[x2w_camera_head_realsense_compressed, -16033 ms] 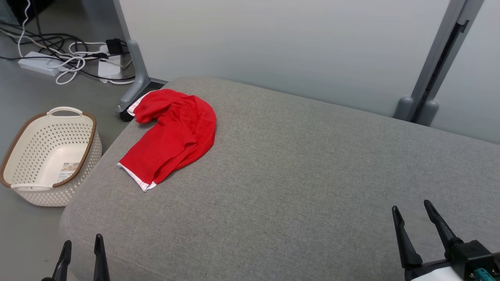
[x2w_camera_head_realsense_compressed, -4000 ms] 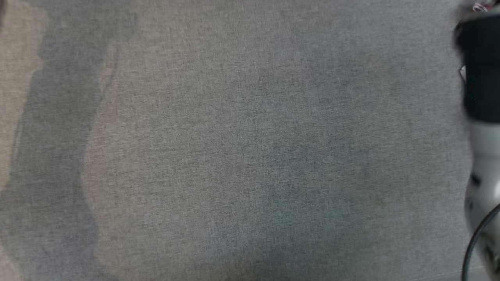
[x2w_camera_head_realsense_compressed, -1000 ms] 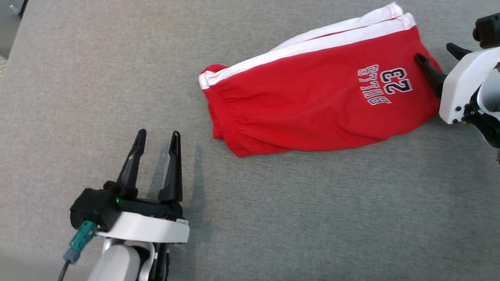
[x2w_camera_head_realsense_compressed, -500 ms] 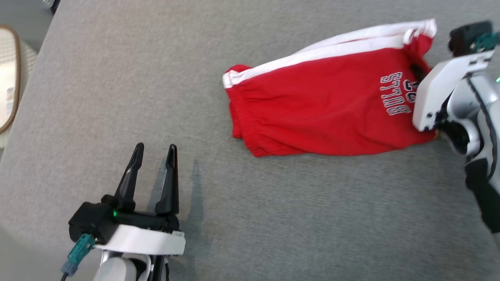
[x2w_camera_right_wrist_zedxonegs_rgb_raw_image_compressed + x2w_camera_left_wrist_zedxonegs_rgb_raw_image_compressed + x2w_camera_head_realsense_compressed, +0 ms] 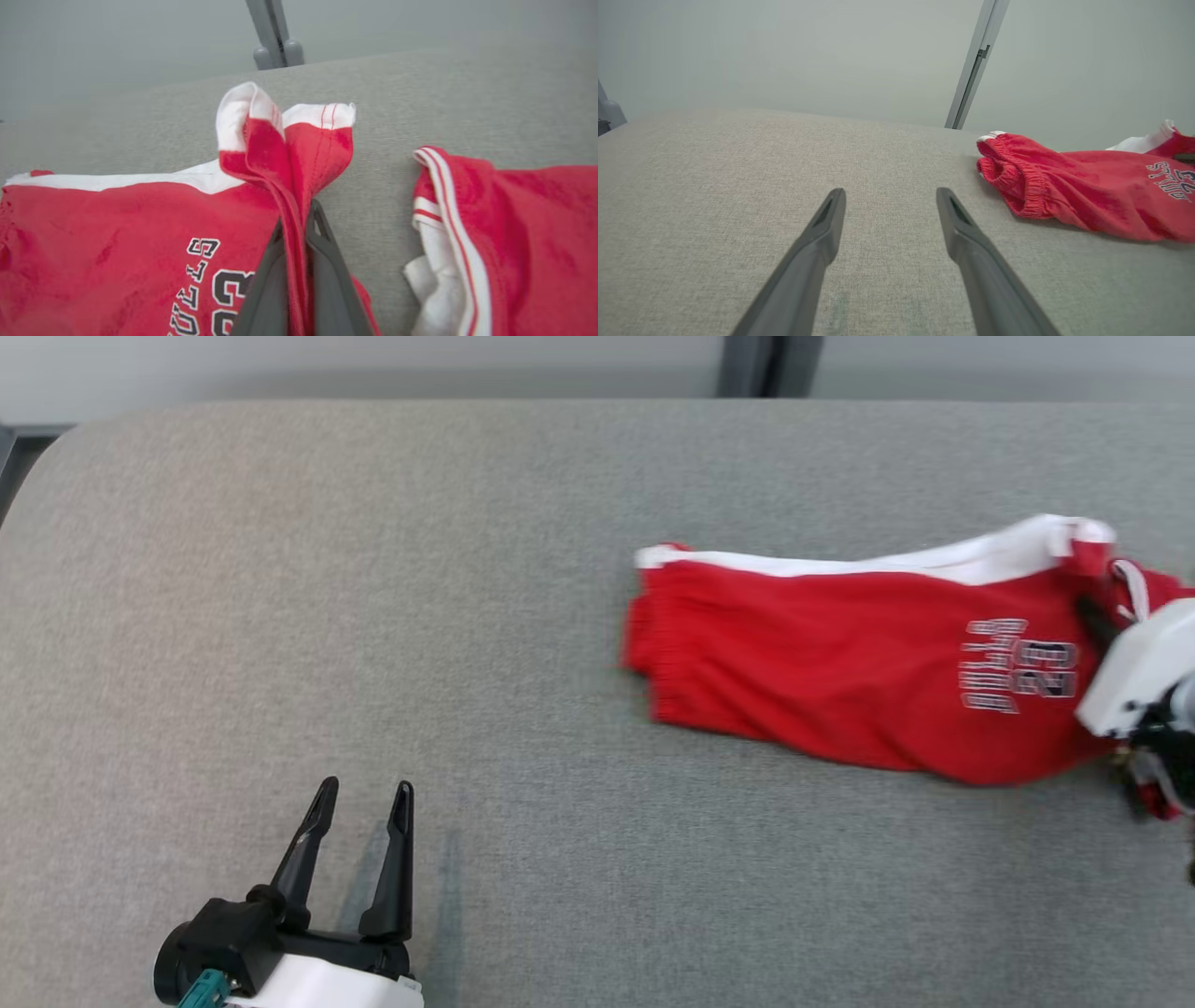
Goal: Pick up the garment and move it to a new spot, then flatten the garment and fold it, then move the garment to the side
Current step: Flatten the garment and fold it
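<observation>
The shorts [image 5: 840, 681] lie right on the cushion [image 5: 373, 569] and look soft, light. The right end effector [image 5: 299, 217] pinches their hem [image 5: 289, 140], a sensible hold; the left end effector [image 5: 359, 798] is spread.

**Red shorts, grey sofa**

The shorts [image 5: 822, 681] are bright red, with a white band along one side and white hems crossed by thin red lines. Their print, letters and the number 23, is white and dark. The sofa [image 5: 373, 569] is a mottled grey weave. The wall [image 5: 784, 46] is pale grey-green, and the post [image 5: 971, 70] is mid grey. The left gripper [image 5: 365, 786] is black with a white casing and a teal plug [image 5: 201, 989]. The right gripper [image 5: 301, 217] is dark grey with a white casing.
</observation>
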Tool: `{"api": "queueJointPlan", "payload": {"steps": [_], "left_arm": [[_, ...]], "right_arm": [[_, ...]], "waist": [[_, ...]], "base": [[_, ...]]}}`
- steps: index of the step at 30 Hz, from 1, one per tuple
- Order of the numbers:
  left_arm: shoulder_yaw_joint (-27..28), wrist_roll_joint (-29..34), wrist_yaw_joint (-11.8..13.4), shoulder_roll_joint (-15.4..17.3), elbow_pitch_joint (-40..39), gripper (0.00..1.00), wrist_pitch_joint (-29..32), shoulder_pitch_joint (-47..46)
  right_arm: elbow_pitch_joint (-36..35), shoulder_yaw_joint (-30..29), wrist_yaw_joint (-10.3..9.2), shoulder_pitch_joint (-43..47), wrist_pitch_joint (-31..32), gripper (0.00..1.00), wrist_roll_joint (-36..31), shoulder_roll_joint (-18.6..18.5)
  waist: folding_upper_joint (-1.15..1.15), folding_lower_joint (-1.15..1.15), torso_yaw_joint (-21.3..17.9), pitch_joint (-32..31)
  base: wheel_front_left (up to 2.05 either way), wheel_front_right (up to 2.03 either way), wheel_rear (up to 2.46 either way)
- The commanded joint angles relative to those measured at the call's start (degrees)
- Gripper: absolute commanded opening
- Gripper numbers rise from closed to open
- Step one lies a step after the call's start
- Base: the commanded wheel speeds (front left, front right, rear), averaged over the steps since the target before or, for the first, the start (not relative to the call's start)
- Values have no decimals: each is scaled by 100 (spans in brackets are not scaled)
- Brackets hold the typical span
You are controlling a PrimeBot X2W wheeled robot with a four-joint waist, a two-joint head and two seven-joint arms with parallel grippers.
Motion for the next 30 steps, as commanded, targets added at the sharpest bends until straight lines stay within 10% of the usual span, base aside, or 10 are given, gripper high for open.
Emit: {"api": "queueJointPlan", "payload": {"steps": [1,6,14,30], "left_arm": [[27,32,-31,24,-3,100,-5,53],[-30,-61,-52,23,-48,100,-5,126],[-146,-127,-57,24,-6,100,-5,58],[-372,-188,6,21,284,100,-5,52]], "right_arm": [[8,-227,2,63,-46,0,-93,-91],[-523,-836,6,-116,123,0,-139,155],[-1570,-34,5,110,874,0,-573,1342],[653,464,6,-679,-485,0,-248,1634]], "waist": [[0,0,-133,-139],[0,0,-54,-73],[0,0,57,26],[0,0,531,-101]], "base": [[0,0,0],[0,0,0],[0,0,0],[0,0,0]]}}
